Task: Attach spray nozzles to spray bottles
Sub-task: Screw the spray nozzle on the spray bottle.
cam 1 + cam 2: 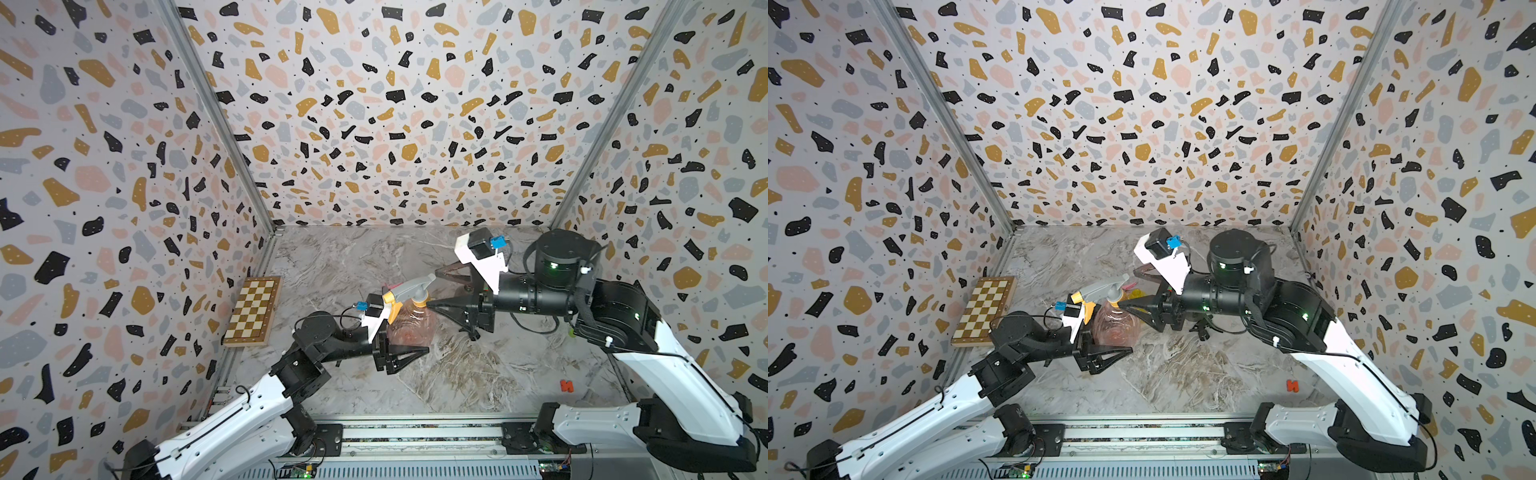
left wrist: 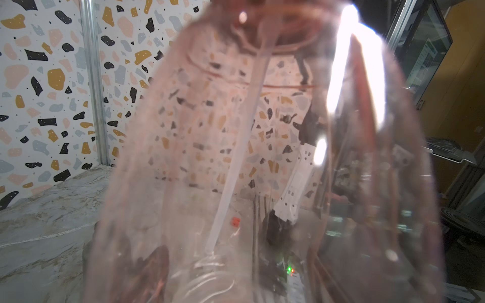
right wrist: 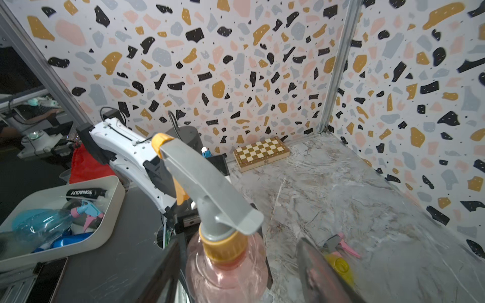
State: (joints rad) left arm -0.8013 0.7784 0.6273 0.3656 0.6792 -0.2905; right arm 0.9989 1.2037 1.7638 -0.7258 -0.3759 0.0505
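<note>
Left gripper (image 1: 415, 343) clamps pink bottle (image 1: 409, 326); right gripper (image 1: 432, 289) spread around nozzle (image 1: 409, 291)

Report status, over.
Left tool shut on pink bottle. Nozzle seated on it. Right tool open astride its collar. Yellow bottle beside right tool.

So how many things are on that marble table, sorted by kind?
Spray bottles: 2 (pink bottle, yellow bottle)
Sprayer heads: 3 (orange-trigger head on the pink bottle, pink-trigger head, black head)
Chessboard: 1
Red block: 1
Total: 7 in view; the arms may hide more.
</note>
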